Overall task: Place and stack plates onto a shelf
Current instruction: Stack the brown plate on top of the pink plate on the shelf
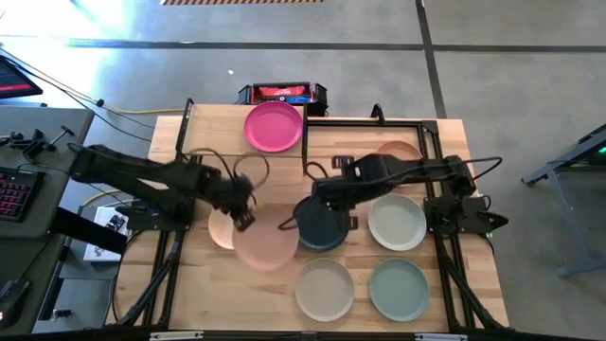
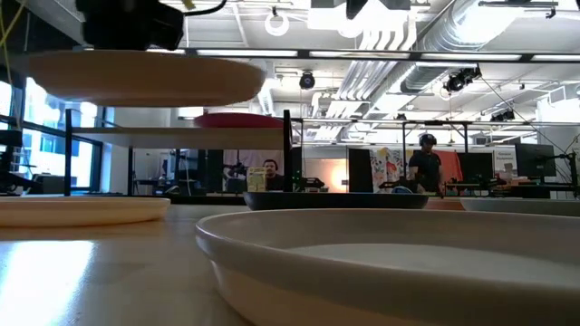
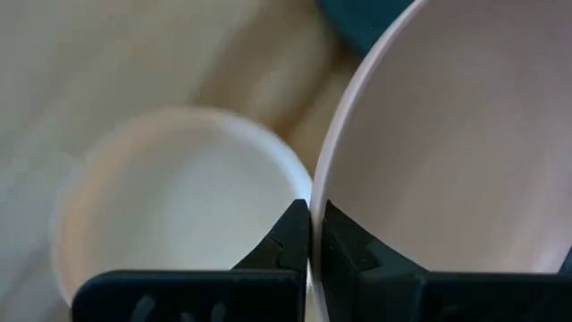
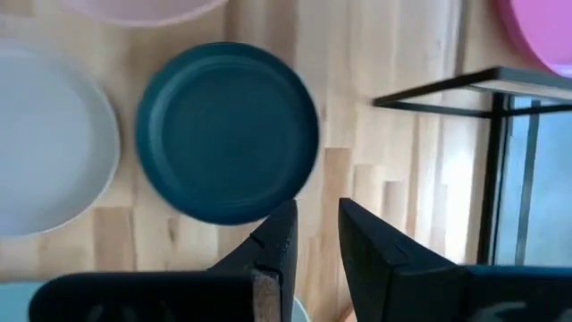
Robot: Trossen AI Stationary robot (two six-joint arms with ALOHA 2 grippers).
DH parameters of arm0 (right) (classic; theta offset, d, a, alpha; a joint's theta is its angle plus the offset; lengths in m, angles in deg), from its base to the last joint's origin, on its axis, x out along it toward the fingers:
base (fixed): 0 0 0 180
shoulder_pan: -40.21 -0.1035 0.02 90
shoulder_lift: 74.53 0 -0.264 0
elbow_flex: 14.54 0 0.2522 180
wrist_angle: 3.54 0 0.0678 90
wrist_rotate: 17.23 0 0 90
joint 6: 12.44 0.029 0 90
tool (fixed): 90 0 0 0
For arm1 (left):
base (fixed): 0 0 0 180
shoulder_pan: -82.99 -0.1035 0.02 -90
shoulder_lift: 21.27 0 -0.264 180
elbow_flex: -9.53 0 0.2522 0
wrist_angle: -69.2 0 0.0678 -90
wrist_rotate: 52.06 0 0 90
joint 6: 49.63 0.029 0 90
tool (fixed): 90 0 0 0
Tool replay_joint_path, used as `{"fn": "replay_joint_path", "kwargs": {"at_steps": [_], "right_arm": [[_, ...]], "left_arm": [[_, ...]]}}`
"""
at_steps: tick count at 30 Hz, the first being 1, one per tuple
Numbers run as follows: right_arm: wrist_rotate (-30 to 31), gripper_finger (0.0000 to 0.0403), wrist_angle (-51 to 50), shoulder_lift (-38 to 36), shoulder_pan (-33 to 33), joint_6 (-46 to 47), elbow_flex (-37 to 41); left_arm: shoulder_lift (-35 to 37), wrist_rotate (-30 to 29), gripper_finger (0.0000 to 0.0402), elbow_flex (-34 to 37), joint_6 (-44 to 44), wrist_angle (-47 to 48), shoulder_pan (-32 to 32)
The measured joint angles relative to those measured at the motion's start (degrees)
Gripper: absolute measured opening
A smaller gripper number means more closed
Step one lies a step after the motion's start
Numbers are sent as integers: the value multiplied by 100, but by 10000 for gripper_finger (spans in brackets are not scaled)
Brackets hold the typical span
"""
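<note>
We've got the left end effector (image 1: 243, 220) clamped on the salmon plate (image 1: 266, 242) rim, lifted off the surface (image 1: 199, 284); right end effector (image 1: 287, 224) slightly apart above the dark plate (image 1: 320, 225).

A pink plate (image 1: 274, 126) is lying on the shelf (image 1: 213, 133); a salmon plate (image 1: 265, 242) is hanging level above the worktop — the charcoal (image 1: 322, 225), off-white (image 1: 397, 222), beige (image 1: 324, 289) and sage (image 1: 398, 289) plates are lying flat nearby.

matte plates (image 1: 325, 289), striped wooden tabletop (image 1: 199, 294)
</note>
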Motion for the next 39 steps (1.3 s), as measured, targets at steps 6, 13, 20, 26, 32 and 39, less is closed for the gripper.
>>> {"fn": "replay_joint_path", "kwargs": {"at_steps": [6, 13, 20, 26, 32, 39], "right_arm": [[1, 64, 118, 0, 403, -46, 0], [-14, 64, 792, 0, 901, -225, 0], [-16, 64, 1693, 0, 1407, -302, 0], [-14, 64, 2581, 0, 1842, -273, 0], [-14, 64, 3484, 0, 2196, -284, 0], [-23, 85, 4003, 0, 2478, -572, 0]], "left_arm": [[486, -147, 1, 0, 260, 13, -946], [714, -307, 1, 0, 674, -88, -1981], [726, -258, 1, -114, 1143, -194, -2820], [724, -236, 1, -472, 1576, -207, -3381], [724, -234, 1, -745, 2025, -201, -3814], [724, -262, 1, -887, 2473, -231, -4187]]}}
